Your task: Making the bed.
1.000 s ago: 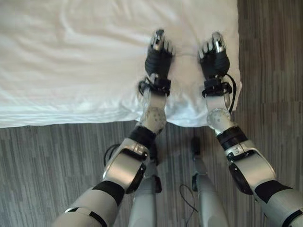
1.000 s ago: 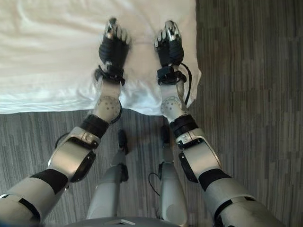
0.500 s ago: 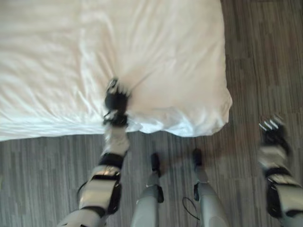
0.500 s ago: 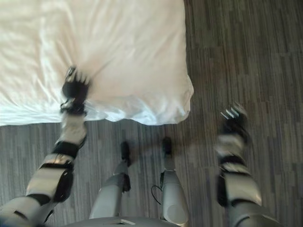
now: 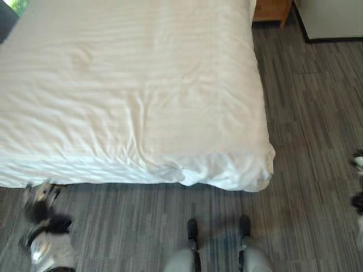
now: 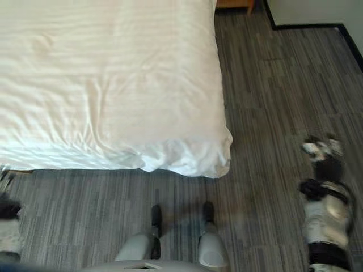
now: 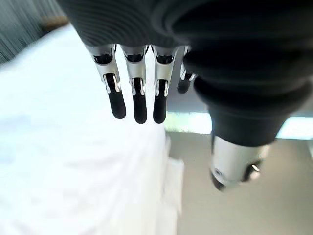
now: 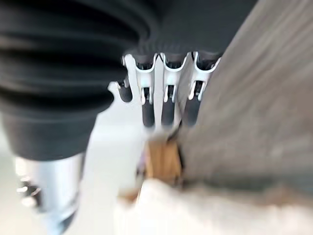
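Observation:
A bed under a white duvet [image 5: 142,96] takes up the upper left of the eye views, its near right corner [image 5: 249,170] bunched and wrinkled. My left hand [image 5: 39,212] hangs over the floor just below the bed's near edge at the lower left, open, fingers [image 7: 139,93] straight, holding nothing. My right hand [image 6: 320,161] hangs over the floor well to the right of the bed, open too, its fingers [image 8: 166,103] straight and empty. Neither hand touches the duvet.
Grey wood-pattern floor [image 6: 272,102] runs along the bed's right side and in front of it. A wooden piece of furniture [image 5: 272,10] stands at the far right past the bed, with a white panel [image 5: 334,17] beside it.
Both hands have come off the duvet and swung out to my sides, left to the lower left, right to the far right. The camera has lifted and shows more of the bed.

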Motion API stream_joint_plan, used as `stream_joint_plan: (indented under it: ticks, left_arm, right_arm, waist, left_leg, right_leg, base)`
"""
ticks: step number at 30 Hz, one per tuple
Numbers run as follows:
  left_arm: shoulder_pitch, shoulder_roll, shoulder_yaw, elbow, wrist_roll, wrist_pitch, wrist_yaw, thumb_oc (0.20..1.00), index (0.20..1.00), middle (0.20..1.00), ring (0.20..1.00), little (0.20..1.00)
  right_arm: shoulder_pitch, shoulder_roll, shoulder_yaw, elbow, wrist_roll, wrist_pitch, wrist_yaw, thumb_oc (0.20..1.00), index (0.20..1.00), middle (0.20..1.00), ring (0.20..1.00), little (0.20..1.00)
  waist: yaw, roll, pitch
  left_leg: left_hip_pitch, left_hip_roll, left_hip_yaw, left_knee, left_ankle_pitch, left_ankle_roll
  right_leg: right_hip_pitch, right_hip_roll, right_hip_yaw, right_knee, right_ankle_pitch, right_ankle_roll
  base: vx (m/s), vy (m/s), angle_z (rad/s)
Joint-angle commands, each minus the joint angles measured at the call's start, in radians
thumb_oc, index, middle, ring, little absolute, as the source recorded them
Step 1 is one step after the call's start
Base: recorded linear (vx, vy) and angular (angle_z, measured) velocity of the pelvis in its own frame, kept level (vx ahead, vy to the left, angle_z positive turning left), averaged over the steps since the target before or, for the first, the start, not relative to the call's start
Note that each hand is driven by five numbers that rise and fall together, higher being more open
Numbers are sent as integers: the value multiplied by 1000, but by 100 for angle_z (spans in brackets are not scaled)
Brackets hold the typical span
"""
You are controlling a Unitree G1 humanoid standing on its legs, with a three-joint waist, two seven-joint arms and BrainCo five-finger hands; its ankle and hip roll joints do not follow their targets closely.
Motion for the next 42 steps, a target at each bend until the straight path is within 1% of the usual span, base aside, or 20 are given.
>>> stream_joint_plan:
  ticks: [1, 4, 5, 6, 7, 10, 11, 13, 16, 17, 20, 22, 23, 24, 26, 28, 33, 36, 40, 42]
  left_arm:
    - [15, -27, -98, -193, 329, -50, 0, 1000, 1000, 1000, 1000, 1000]
    - [13, -64, -170, -257, 368, -36, -32, 1000, 1000, 1000, 1000, 1000]
    - [-4, -76, -248, -310, 435, -9, -55, 1000, 1000, 1000, 1000, 1000]
    - [-20, -74, -300, -343, 485, -3, -49, 1000, 1000, 1000, 1000, 1000]
    - [-26, -74, -378, -378, 515, 3, -65, 1000, 1000, 1000, 1000, 1000]
    - [-40, -80, -444, -399, 515, 16, -71, 1000, 1000, 1000, 1000, 1000]
    - [-48, -83, -487, -402, 525, 34, -64, 1000, 1000, 1000, 1000, 1000]
    - [-58, -97, -514, -383, 541, 48, -43, 1000, 1000, 1000, 1000, 1000]
    - [-76, -122, -580, -342, 556, 63, -24, 1000, 1000, 1000, 1000, 1000]
    - [-99, -134, -627, -319, 579, 68, -26, 1000, 1000, 1000, 1000, 1000]
    - [-124, -159, -652, -291, 576, 59, -12, 1000, 1000, 1000, 1000, 1000]
    - [-145, -182, -668, -268, 551, 56, 0, 1000, 1000, 1000, 1000, 1000]
    - [-155, -194, -667, -255, 541, 58, 16, 1000, 1000, 1000, 1000, 1000]
    - [-155, -206, -669, -236, 543, 58, 34, 1000, 1000, 1000, 1000, 1000]
    - [-140, -226, -661, -217, 516, 54, 52, 1000, 1000, 1000, 1000, 1000]
    - [-135, -230, -671, -214, 506, 51, 51, 1000, 1000, 1000, 1000, 1000]
    - [-124, -228, -666, -228, 511, 48, 64, 1000, 1000, 1000, 1000, 1000]
    - [-111, -233, -653, -228, 508, 49, 68, 1000, 1000, 1000, 1000, 1000]
    - [-84, -232, -627, -242, 491, 50, 69, 1000, 1000, 1000, 1000, 1000]
    - [-68, -224, -616, -248, 471, 55, 64, 1000, 1000, 1000, 1000, 1000]
  right_arm:
    - [128, 43, 34, -155, -255, -19, 5, 1000, 1000, 1000, 1000, 1000]
    - [136, 57, 74, -203, -396, -13, -6, 1000, 1000, 1000, 1000, 1000]
    - [119, 19, 108, -241, -648, 18, -61, 1000, 1000, 1000, 1000, 1000]
    - [107, 31, 136, -245, -704, 25, -79, 1000, 1000, 1000, 1000, 1000]
    - [93, 61, 174, -230, -704, 36, -85, 1000, 1000, 1000, 1000, 1000]
    - [64, 71, 215, -199, -705, 40, -95, 1000, 1000, 1000, 1000, 1000]
    - [24, 64, 252, -167, -725, 50, -111, 1000, 1000, 1000, 1000, 1000]
    - [-19, 37, 288, -125, -798, 64, -149, 1000, 1000, 1000, 1000, 1000]
    - [-60, 32, 319, -61, -804, 73, -190, 1000, 1000, 1000, 1000, 1000]
    - [-68, 18, 329, -42, -787, 68, -202, 1000, 1000, 1000, 1000, 1000]
    - [-70, -27, 343, -61, -819, 54, -199, 1000, 1000, 1000, 1000, 1000]
    - [-60, -76, 368, -67, -871, 53, -196, 1000, 1000, 1000, 1000, 1000]
    - [-60, -97, 378, -61, -894, 57, -206, 1000, 1000, 1000, 1000, 1000]
    - [-55, -106, 386, -50, -896, 64, -211, 1000, 1000, 1000, 1000, 1000]
    - [-27, -123, 386, -61, -893, 68, -201, 1000, 1000, 1000, 1000, 1000]
    - [-20, -133, 391, -67, -885, 61, -190, 1000, 1000, 1000, 1000, 1000]
    - [-24, -140, 403, -72, -876, 66, -186, 1000, 1000, 1000, 1000, 1000]
    - [-41, -129, 426, -76, -872, 68, -180, 1000, 1000, 1000, 1000, 1000]
    - [-78, -110, 457, -93, -891, 72, -176, 1000, 1000, 1000, 1000, 1000]
    - [-89, -87, 480, -87, -904, 78, -163, 1000, 1000, 1000, 1000, 1000]
  waist:
    - [-51, -62, -104]
    - [-48, -54, -81]
    - [-26, -30, -54]
    - [-23, -19, -38]
    - [-24, -20, -28]
    - [-4, -21, -26]
    - [19, -25, -40]
    - [58, -34, -47]
    - [57, -30, -50]
    - [24, -24, -43]
    - [8, -19, -16]
    - [15, -12, 15]
    - [21, -4, 31]
    - [31, -2, 41]
    - [55, -25, 56]
    - [72, -41, 68]
    - [86, -55, 82]
    - [122, -42, 73]
    - [158, -34, 55]
    - [170, -33, 28]
  left_leg:
    - [41, -20, -26, 7, 3, 14]
    - [68, -5, 10, 7, -6, 18]
    - [87, 26, 78, 7, -11, 17]
    - [93, 41, 115, 7, 0, 21]
    - [111, 55, 168, 7, 4, 29]
    - [127, 72, 243, 7, 6, 33]
    - [137, 92, 307, 8, -5, 22]
    - [134, 110, 387, 14, 13, 12]
    - [147, 156, 451, 21, 53, -14]
    - [164, 189, 472, 39, 71, -35]
    - [169, 248, 492, 128, 80, -66]
    - [144, 319, 439, 260, 138, -104]
    - [127, 339, 386, 302, 171, -93]
    - [109, 323, 283, 348, 169, -82]
    - [68, 217, 91, 404, 88, -36]
    - [43, 122, 11, 430, -10, -17]
    - [-71, 56, 83, 384, -41, 0]
    - [-133, 13, 171, 220, 52, -3]
    - [-169, 66, 393, 70, 124, 0]
    - [-132, 53, 396, 37, 152, 34]
  right_leg:
    - [128, -45, -24, 20, -41, 36]
    - [108, -45, -59, 90, -32, 43]
    - [81, -80, -252, 193, -56, 38]
    - [83, -96, -339, 256, -78, 31]
    - [98, -106, -394, 329, -99, 26]
    - [123, -146, -468, 370, -107, 26]
    - [180, -204, -559, 366, -93, 46]
    - [241, -228, -654, 316, -69, 64]
    - [255, -162, -613, 217, -100, 48]
    - [248, -127, -569, 169, -117, 37]
    - [259, -85, -516, 113, -128, 14]
    - [281, -41, -459, 62, -146, -14]
    - [275, -16, -438, 47, -140, -38]
    - [270, -4, -399, 50, -147, -49]
    - [259, 8, -296, 66, -162, -60]
    - [259, 18, -218, 66, -170, -60]
    - [301, 19, -178, 24, -174, -54]
    - [345, 47, -158, 13, -208, -46]
    - [444, 54, -199, 13, -266, -16]
    - [469, 53, -212, 61, -272, 4]
  base:
    - [37, 24, 0]
    - [-79, 21, -28]
    - [-206, 18, -119]
    - [-289, 20, -168]
    - [-197, 21, -149]
    - [-144, -78, -107]
    - [-142, -200, -144]
    - [-180, -250, -163]
    - [-99, -326, -140]
    - [-38, -319, -158]
    - [-33, -277, -155]
    - [26, -270, -141]
    - [66, -236, -151]
    - [102, -230, -165]
    - [211, -236, -170]
    - [192, -161, -157]
    - [214, -54, -105]
    - [364, 16, -63]
    - [495, 78, -38]
    - [564, 148, 94]
